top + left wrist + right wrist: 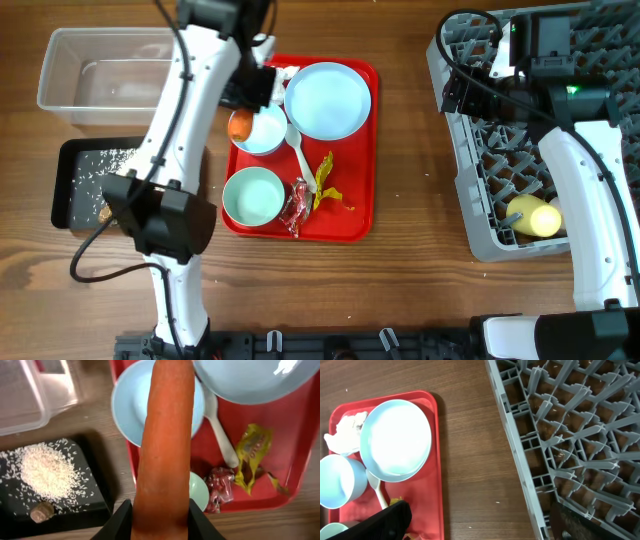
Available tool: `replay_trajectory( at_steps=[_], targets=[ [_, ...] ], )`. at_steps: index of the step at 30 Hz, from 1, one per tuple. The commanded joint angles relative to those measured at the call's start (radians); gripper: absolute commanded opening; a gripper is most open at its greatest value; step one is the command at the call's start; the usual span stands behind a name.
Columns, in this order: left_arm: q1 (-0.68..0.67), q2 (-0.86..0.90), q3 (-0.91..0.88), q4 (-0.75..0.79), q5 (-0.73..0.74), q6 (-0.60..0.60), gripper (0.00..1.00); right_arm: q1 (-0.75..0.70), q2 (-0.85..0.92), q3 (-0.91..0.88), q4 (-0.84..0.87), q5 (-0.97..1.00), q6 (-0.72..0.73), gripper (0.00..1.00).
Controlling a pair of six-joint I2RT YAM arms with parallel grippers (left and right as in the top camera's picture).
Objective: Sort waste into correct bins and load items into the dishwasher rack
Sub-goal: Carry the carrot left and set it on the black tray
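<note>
Held: orange carrot [167, 450], clamped at its near end by the left end effector [161, 522], over the rim of a pale blue bowl [127, 405] on the red tray [295, 460]. Just beside it is the black tray [92, 490], holding rice [45, 470] and a brown lump [41, 511]. The table [400, 150] is dark wood grain. Right end effector [487, 527]: fingers wide apart, holding nothing, at the edge of the grey rack [570, 435].

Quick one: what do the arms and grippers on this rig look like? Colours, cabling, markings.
The left arm and right arm have white link shells with black joint housings. A thin black cable runs loose along each. The left fingers and right fingers are plain black. A small green light glows on the right arm. No readable markings.
</note>
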Motion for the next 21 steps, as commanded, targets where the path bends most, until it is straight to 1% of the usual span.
replay_trajectory(
  at_steps=[1,4,7,9,11,14,15,17,18,20,21],
  targets=[
    [0.042,-0.017,0.008,-0.003,-0.009,-0.062,0.1,0.001,0.002,0.011,0.002,0.018,-0.012,0.91],
    [0.077,-0.021,0.006,-0.003,-0.012,-0.073,0.09,0.001,0.002,0.01,-0.006,0.018,-0.013,0.91],
    [0.159,-0.075,-0.094,-0.003,-0.014,-0.08,0.09,0.001,0.002,0.01,-0.006,0.021,-0.013,0.91],
    [0.251,-0.145,-0.221,-0.003,-0.033,-0.106,0.07,0.0,0.002,0.01,-0.002,0.021,-0.013,0.91],
    [0.371,-0.215,-0.343,-0.002,-0.033,-0.119,0.06,0.001,0.002,0.01,0.004,0.021,-0.013,0.92],
    [0.526,-0.234,-0.429,0.007,-0.035,-0.145,0.06,0.001,0.002,0.01,0.01,0.021,-0.012,0.92],
    [0.601,-0.233,-0.494,0.055,-0.035,-0.148,0.07,0.001,0.002,0.01,0.009,0.021,-0.012,0.92],
    [0.69,-0.233,-0.612,0.161,-0.034,-0.166,0.07,0.001,0.002,0.01,0.008,0.021,-0.012,0.92],
    [0.735,-0.233,-0.683,0.229,-0.025,-0.201,0.04,0.001,0.002,0.01,0.008,0.021,-0.012,0.92],
    [0.803,-0.233,-0.809,0.394,0.026,-0.211,0.04,0.001,0.002,0.01,0.011,0.021,-0.012,0.92],
    [0.826,-0.233,-0.855,0.469,0.025,-0.252,0.04,0.001,0.002,0.01,0.01,0.021,-0.012,0.92]
  ],
)
